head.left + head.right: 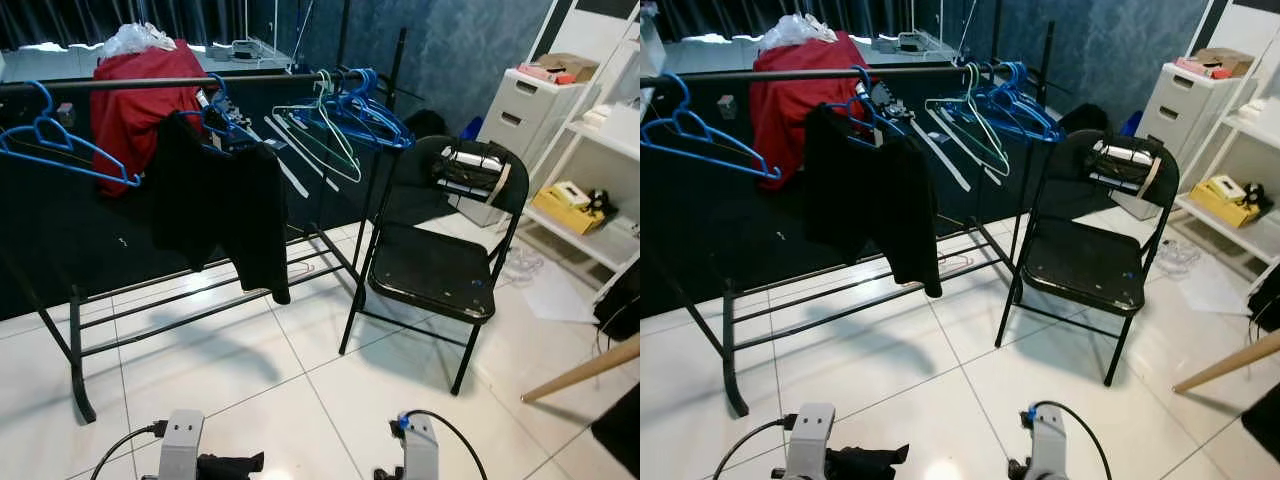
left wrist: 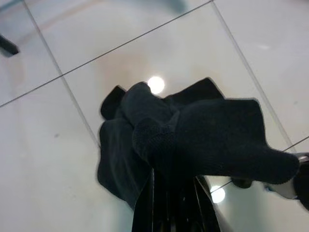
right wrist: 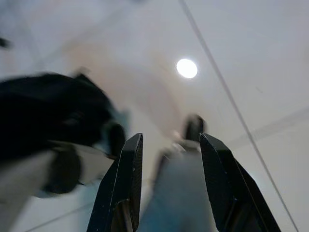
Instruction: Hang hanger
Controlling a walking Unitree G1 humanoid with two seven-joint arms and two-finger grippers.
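Below, glossy white tile floor; clothes rack ahead.

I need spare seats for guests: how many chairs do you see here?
1: a black folding chair stands on the tiled floor right of the clothes rack. Others may be out of view.

Garment and hangers on rack, chair to its right

Bright tile glare (wrist views blurred)
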